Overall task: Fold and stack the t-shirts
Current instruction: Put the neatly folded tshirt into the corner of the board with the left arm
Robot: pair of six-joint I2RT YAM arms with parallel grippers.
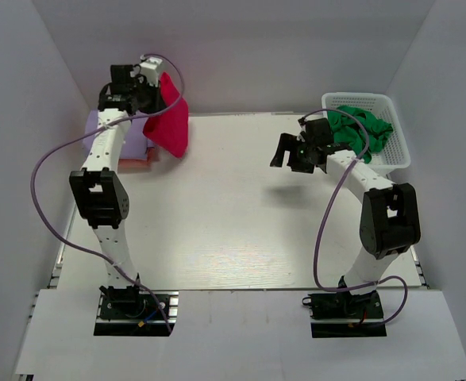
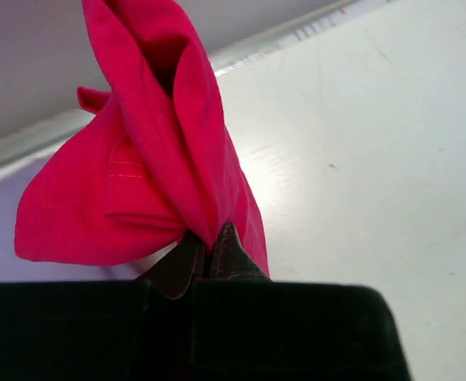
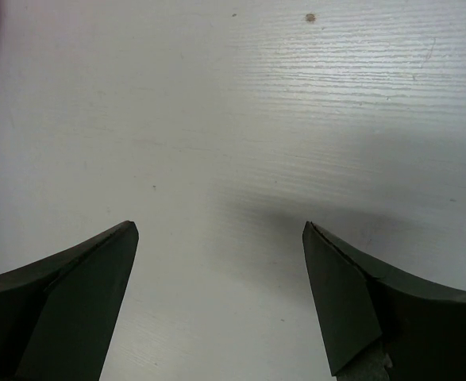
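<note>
Left claw [image 2: 210, 252] is pressed together on a fold of the red t-shirt [image 2: 145, 159]. The cloth hangs bunched from its tips above the far left corner of the white surface [image 1: 233, 222]. Whether the lowest edge of the cloth touches anything, I cannot tell.

In the top view the red cloth droops just beside a lavender t-shirt [image 1: 98, 125]. That one lies flat on a peach-orange t-shirt [image 1: 143, 161], of which only one edge shows.

Right claw [image 1: 290, 156] is spread wide, its fingers [image 3: 82, 294] well apart. It hovers over bare surface right of the middle, near the left side of the white lattice basket [image 1: 401, 155]. A deep green t-shirt [image 1: 361, 127] lies crumpled inside that basket at the far right, its cloth rising to the rim. Both arms reach away from their bases at the near edge.
</note>
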